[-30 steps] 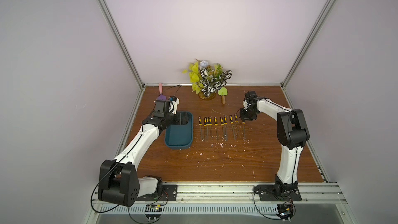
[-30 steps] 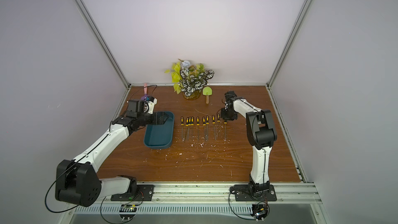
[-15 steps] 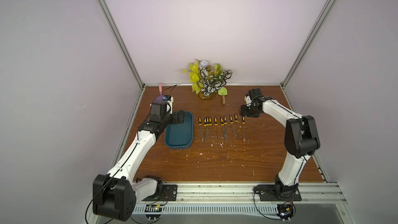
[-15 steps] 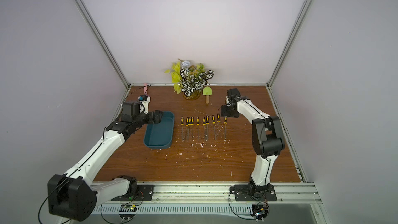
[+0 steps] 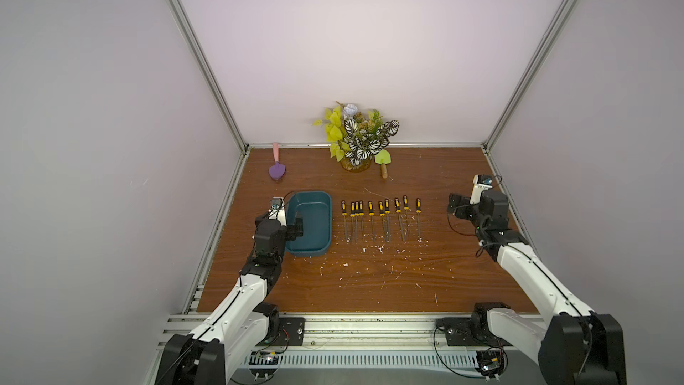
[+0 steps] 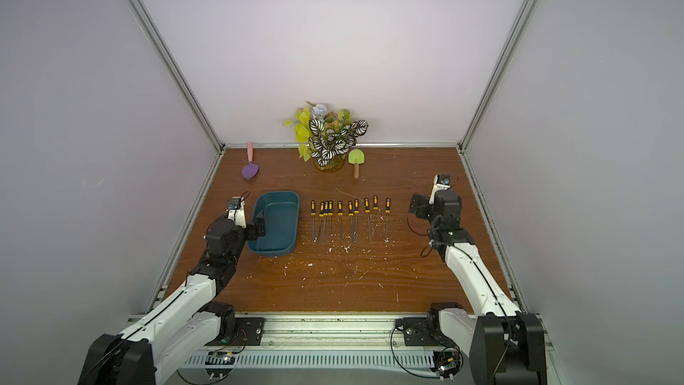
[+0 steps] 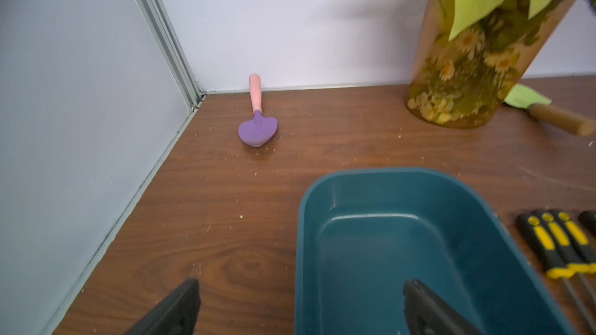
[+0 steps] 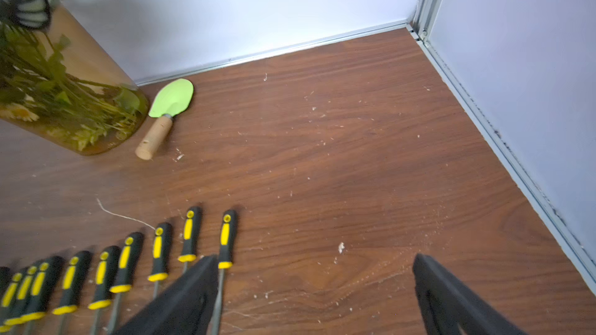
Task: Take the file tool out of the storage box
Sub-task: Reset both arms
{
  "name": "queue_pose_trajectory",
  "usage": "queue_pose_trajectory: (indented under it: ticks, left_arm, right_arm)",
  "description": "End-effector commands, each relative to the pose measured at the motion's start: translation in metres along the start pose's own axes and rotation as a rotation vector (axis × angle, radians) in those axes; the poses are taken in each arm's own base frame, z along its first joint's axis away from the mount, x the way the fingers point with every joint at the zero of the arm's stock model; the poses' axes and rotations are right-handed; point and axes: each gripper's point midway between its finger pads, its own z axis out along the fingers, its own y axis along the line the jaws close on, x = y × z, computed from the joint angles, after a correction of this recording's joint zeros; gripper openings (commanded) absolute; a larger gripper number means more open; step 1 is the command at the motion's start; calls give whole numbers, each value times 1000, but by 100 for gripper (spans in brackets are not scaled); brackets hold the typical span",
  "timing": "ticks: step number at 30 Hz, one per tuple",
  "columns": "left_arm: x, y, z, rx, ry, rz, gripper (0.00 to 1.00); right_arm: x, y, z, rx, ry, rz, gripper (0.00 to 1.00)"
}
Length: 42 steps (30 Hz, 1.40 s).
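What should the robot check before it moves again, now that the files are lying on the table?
1. No file left in the box: ok, what shows of its floor is bare.
2. Files out on the table: ok, ten lie in a row beside the box.
3. Left fingers open and empty: ok, one hangs over the box, one outside its wall.
4. Right fingers open and empty: ok.
5. Right fingers clear of the last file: ok, though one finger covers part of its shaft in the right wrist view.
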Motion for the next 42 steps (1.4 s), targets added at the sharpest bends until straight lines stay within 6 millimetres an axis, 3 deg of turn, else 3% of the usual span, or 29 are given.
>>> queue_pose_trajectory:
  ticks: [1,4,10,19,24,27,35,42]
  left_arm:
    - [-46,20,-2,-110,-255,-12,100]
    - [-39,24,12,-157,-239,36,99]
    - [-29,21,23,-142,-271,0,100]
    - [-14,17,18,-116,-312,7,100]
    - [-12,19,22,-131,-299,3,99]
    - [-11,18,29,-123,-276,7,100]
    - [-8,21,43,-112,-225,-14,100]
    - [-8,21,44,-111,-224,-15,100]
  right_arm:
    - [-46,0,-24,-2,-347,-103,99]
    - [-39,-12,-27,53,-399,-102,99]
    - [-12,-28,-8,127,-396,-60,99]
    - [14,-23,9,86,-400,-67,99]
    - [29,-23,6,69,-432,-71,99]
    - [28,-21,6,57,-459,-76,99]
    - [33,-18,37,71,-320,-98,100]
    - [31,-18,34,68,-350,-95,100]
